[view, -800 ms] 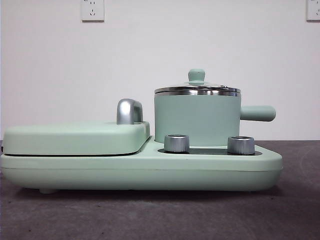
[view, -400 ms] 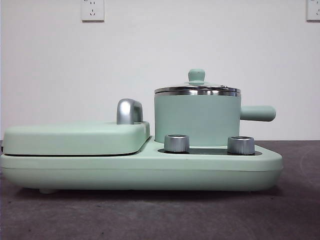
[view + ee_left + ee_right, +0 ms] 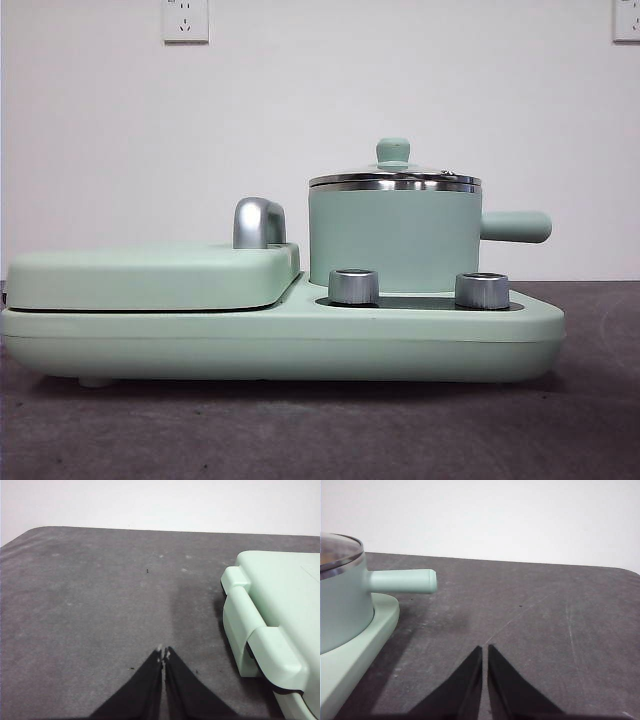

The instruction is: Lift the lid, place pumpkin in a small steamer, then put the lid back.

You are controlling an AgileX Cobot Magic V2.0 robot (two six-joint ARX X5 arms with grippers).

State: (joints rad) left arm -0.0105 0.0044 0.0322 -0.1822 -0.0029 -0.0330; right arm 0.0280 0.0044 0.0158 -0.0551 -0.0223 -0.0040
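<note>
The small steamer [image 3: 393, 238] is a mint-green pot standing on the right half of a mint-green cooker base [image 3: 280, 340], its side handle [image 3: 515, 226] pointing right. The glass lid [image 3: 394, 177] with a steel rim and mint knob rests on the pot. The pumpkin is out of view; a faint orange tint shows through the lid [image 3: 335, 550] in the right wrist view. My left gripper [image 3: 163, 653] is shut, empty, over bare table beside the base's griddle end. My right gripper [image 3: 485, 648] is shut, empty, over the table beside the steamer [image 3: 342, 605].
A flat mint-green griddle cover [image 3: 150, 275] with a chrome handle [image 3: 258, 222] fills the base's left half. Two chrome dials [image 3: 353, 286] [image 3: 481, 290] sit in front of the pot. Dark grey table [image 3: 320, 430] runs all around; a white wall stands behind.
</note>
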